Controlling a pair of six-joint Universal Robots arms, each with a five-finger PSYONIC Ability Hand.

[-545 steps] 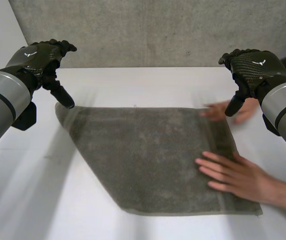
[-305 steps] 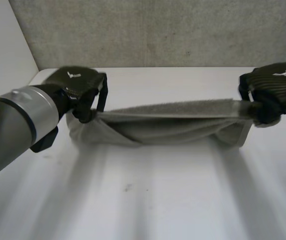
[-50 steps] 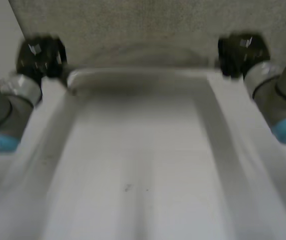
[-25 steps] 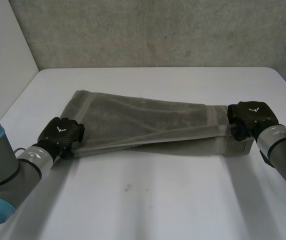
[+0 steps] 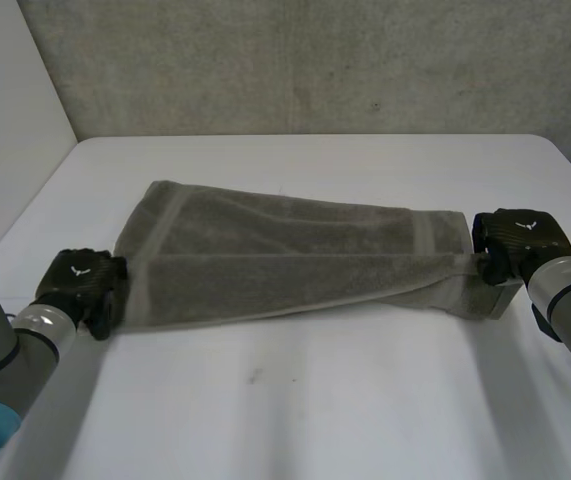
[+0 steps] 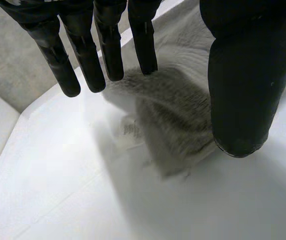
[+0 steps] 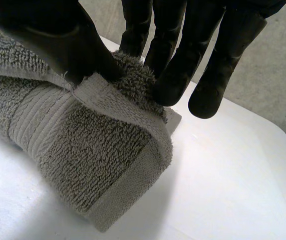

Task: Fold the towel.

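One white bench (image 5: 295, 420) is carrying the whole work area. One grey-green towel (image 5: 295, 260) is lying across its middle, running from side to side, with its near long edge doubled over onto the far part, so that a narrower band is resting on a wider layer. The far left corner is lying flat and free.

The left robot hand (image 5: 83, 280) is sitting at the near left corner of the towel. In the left wrist view, its straight fingers (image 6: 143, 50) and thumb appear to be open over that bunched corner (image 6: 178, 120), though the contact is partly hidden.

The right robot hand (image 5: 520, 235) is sitting at the right end. In the right wrist view, its thumb (image 7: 57, 35) and fingertips are pinching the folded corner (image 7: 82, 145), which is lifting slightly off the bench.
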